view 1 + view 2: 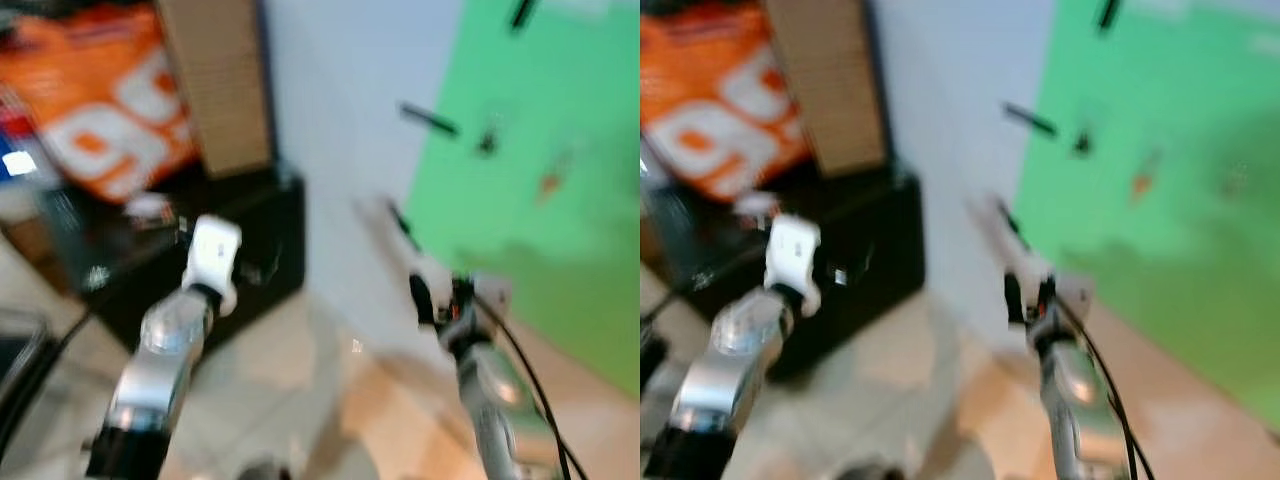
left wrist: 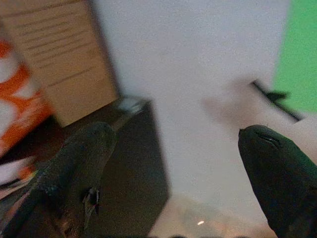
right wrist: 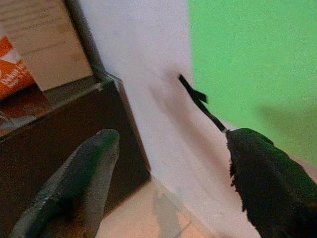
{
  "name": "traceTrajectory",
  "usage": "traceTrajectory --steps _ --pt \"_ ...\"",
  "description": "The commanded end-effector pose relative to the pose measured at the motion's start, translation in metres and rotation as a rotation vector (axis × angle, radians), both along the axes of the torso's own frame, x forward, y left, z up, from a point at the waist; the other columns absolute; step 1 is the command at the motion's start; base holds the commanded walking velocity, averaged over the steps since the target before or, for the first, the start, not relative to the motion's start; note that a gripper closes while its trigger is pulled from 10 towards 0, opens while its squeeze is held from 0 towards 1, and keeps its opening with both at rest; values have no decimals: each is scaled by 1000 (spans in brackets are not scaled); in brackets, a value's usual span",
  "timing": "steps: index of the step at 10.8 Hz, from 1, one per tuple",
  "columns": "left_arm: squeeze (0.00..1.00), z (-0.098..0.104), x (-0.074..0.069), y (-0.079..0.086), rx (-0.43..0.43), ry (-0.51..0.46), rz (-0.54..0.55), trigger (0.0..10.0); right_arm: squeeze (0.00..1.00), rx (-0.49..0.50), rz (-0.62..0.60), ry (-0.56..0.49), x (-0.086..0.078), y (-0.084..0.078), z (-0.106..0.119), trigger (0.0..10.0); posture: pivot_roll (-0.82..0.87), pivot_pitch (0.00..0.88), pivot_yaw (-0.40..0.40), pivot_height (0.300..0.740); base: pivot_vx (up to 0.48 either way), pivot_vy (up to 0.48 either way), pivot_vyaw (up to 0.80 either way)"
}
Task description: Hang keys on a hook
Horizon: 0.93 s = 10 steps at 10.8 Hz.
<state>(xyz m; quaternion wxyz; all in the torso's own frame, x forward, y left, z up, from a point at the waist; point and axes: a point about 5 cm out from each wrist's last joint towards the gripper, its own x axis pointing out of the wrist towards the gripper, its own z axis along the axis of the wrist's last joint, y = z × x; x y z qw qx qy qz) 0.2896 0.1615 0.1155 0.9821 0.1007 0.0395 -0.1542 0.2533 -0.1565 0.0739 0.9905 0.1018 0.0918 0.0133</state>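
Head views pretty blurry. Orange bag (image 1: 95,110) and black cabinet (image 1: 215,260) sitting far left. Left gripper (image 2: 176,163) hanging released, empty, facing white wall (image 1: 335,140). Right gripper (image 3: 171,171) also spread wide, holding nothing. Green board (image 1: 540,170) showing 2-3 dark hooks (image 1: 428,119); keys — can't make out

The two head views look forward and down, blurred, at a white wall (image 1: 330,130) with a green panel (image 1: 540,170) on its right and a black cabinet (image 1: 250,250) on its left. Both wrist views look along their own spread fingers toward the same white wall (image 2: 198,99), near it, sharing the black cabinet (image 3: 74,134) and the green panel (image 3: 247,54).
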Motion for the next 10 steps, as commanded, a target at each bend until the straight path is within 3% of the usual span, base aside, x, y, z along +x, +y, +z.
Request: traceTrajectory --steps 1,4,10 --pt "0 2 0 -1 3 -17 5 10000 1000 -33 -26 -5 -1 -5 3 10000 -101 0 49 740 0 0 0" --pt "0 2 -3 0 -14 -20 21 10000 1000 -84 -31 2 0 -3 4 10000 -79 0 29 740 0 0 0" --pt "0 1 -2 -3 -36 -16 33 10000 1000 -134 -20 -14 7 -8 8 10000 -66 0 -10 740 327 0 0"
